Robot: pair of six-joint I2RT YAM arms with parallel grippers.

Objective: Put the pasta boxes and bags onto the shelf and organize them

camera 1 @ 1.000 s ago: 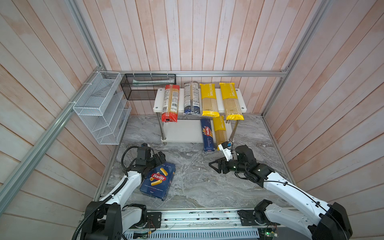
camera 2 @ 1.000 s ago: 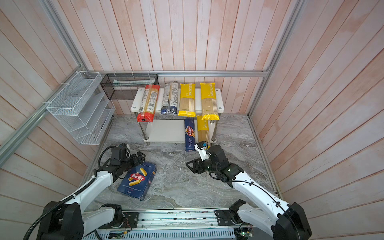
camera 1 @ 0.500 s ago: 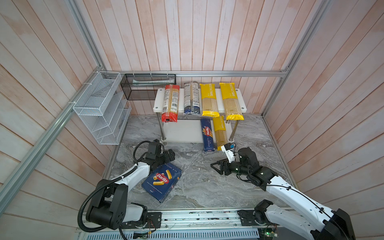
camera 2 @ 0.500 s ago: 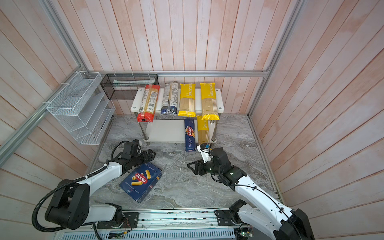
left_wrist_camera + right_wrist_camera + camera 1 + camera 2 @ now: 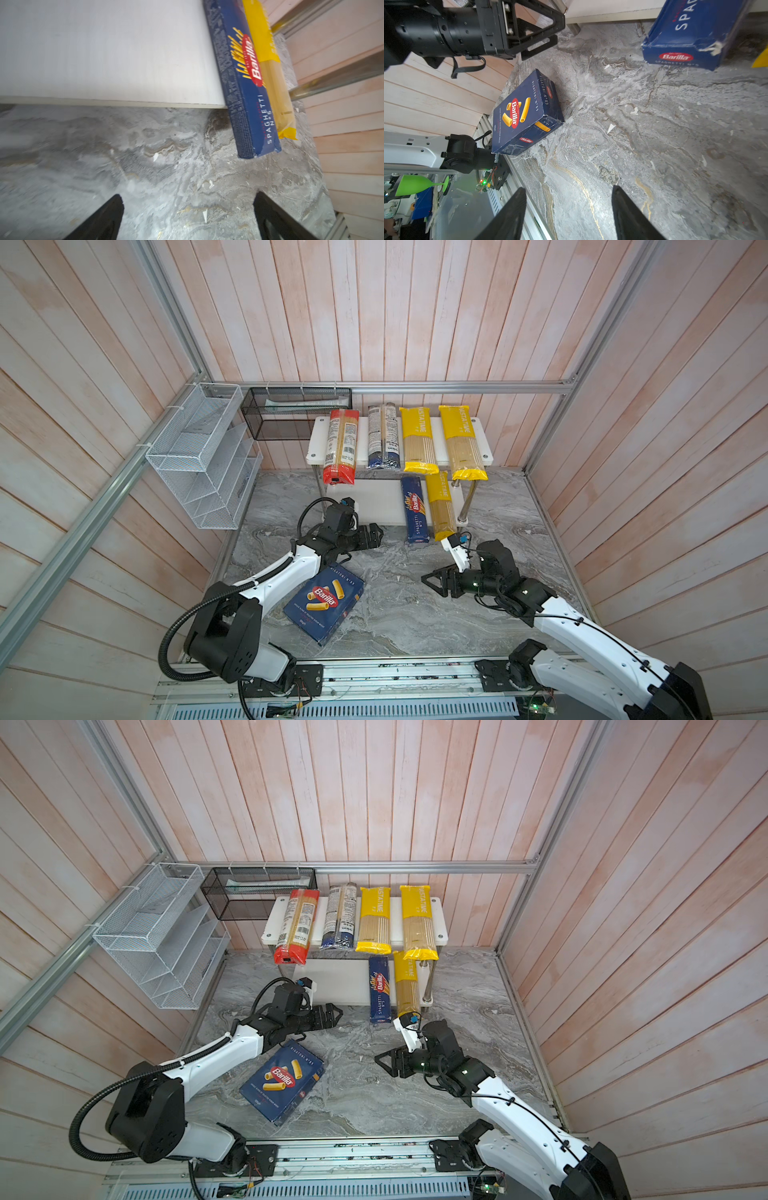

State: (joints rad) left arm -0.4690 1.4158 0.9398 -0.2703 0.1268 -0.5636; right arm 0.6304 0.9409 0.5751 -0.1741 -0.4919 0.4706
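Seven packs in all: two dark blue Barilla boxes and five slim spaghetti bags, three of them yellow PASTATIME. One two-tier white shelf [image 5: 318,435] at the back wall. Two grippers.

Far left on the wall, a white wire-mesh rack [image 5: 199,456]. Beside it a black mesh basket [image 5: 297,414], just left of the shelf's top board.

Left gripper [image 5: 377,536] low over the marble surface [image 5: 395,614] in front of the shelf's left side, fingers spread wide in the left wrist view, nothing between them.

Under that arm, flat and face up on the marble, off the shelf: Rigatoni box [image 5: 324,603]. Long axis slanting from near left to far right, "RIGATONI" end toward the shelf.

On the top board, four bags side by side, long axes front to back, near ends hanging past the front edge: red-ended bag [image 5: 341,445], blue-ended bag [image 5: 383,435], left yellow bag [image 5: 417,439], right yellow bag [image 5: 461,441].

On the lower board's right half, Spaghetti box [image 5: 414,510], long axis front to back, "SPAGHETTI" end jutting out past the board. Just beside it on the right and parallel, third yellow bag [image 5: 442,506].

Right gripper [image 5: 428,581] over the marble right of centre, pointing left toward the Rigatoni box, fingers parted and empty.
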